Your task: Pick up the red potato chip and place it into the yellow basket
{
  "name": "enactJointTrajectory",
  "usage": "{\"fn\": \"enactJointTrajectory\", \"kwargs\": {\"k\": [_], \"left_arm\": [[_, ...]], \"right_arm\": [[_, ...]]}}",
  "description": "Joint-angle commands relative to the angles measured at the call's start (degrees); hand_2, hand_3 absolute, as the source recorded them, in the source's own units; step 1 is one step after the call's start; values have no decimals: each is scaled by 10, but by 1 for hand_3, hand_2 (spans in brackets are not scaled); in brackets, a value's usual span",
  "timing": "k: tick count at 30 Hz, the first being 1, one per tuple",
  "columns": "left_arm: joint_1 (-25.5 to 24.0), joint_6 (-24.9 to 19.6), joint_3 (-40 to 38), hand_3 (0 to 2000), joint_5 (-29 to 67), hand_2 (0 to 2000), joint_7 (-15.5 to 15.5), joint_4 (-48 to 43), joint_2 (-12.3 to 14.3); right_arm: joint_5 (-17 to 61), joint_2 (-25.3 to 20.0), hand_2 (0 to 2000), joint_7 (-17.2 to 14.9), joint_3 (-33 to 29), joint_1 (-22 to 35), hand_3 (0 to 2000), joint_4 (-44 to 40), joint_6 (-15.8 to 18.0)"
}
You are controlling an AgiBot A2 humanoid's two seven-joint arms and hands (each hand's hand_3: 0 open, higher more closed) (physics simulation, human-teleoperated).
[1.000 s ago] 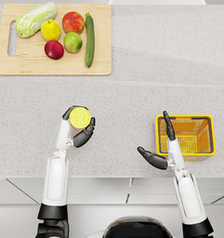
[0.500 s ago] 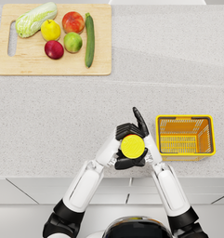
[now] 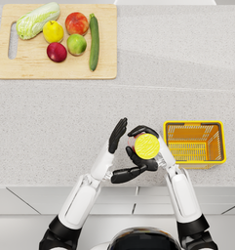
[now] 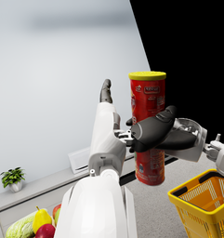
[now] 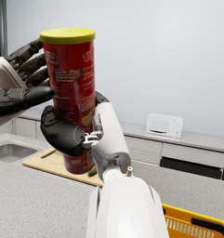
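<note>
A: What was seen beside the yellow basket (image 3: 195,141)?
B: The upright red chip can (image 3: 146,146) was gripped by the right hand (image 3: 143,158) just left of its rim; the left hand (image 3: 118,135) was held flat, fingers together, with bare counter (image 3: 55,122) beyond.

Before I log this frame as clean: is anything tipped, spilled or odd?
Nothing stands out. The chip can is upright in the right robot hand, the basket sits upright, and the produce lies tidy on the cutting board.

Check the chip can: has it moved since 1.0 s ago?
Yes. The red chip can has shifted toward the yellow basket and now sits just beside its near rim, gripped by the right robot hand, left robot hand open alongside.
</note>
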Motion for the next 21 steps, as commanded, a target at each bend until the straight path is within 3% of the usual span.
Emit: {"fn": "enactJointTrajectory", "kwargs": {"k": [1,4,7,8,9,11,14,15,16,18,20,21], "left_arm": [[-58,0,-158,0,0,0,0,-58,-25],[-90,0,-267,0,0,0,0,-22,-4],[-100,0,-269,0,-1,0,0,6,-3],[-97,0,-262,0,-1,0,0,14,-3],[-95,0,-257,0,-1,0,1,19,-3],[-90,0,-248,0,-1,0,1,30,-3],[-89,0,-243,0,-1,0,1,43,-1],[-89,0,-243,0,-1,0,1,47,-1],[-84,0,-240,0,-1,0,1,52,0],[-70,0,-236,0,-1,0,1,63,1],[-52,0,-226,0,-1,0,1,75,3],[-43,0,-223,0,-1,0,1,74,4]], "right_arm": [[0,1,2000,0,-171,31,2000,28,-7],[-1,2,2000,3,-283,13,2000,18,-31],[-1,-6,2000,1,-302,-15,2000,-1,-39],[-1,-7,2000,-15,-297,-24,2000,-14,-40],[-1,-8,2000,-67,-293,-31,2000,-25,-36],[-1,-8,2000,-132,-281,-39,2000,-51,-42],[-1,-8,2000,-175,-261,-48,2000,-90,-37],[-1,-7,639,-182,-257,-47,1673,-99,-32],[-1,-8,0,-189,-258,-49,1347,-96,-35],[-1,-8,0,-195,-258,-51,693,-75,-38],[-1,-6,0,-102,-249,-47,40,-45,-67],[-1,-5,0,-73,-248,-43,0,-26,-76]]}}
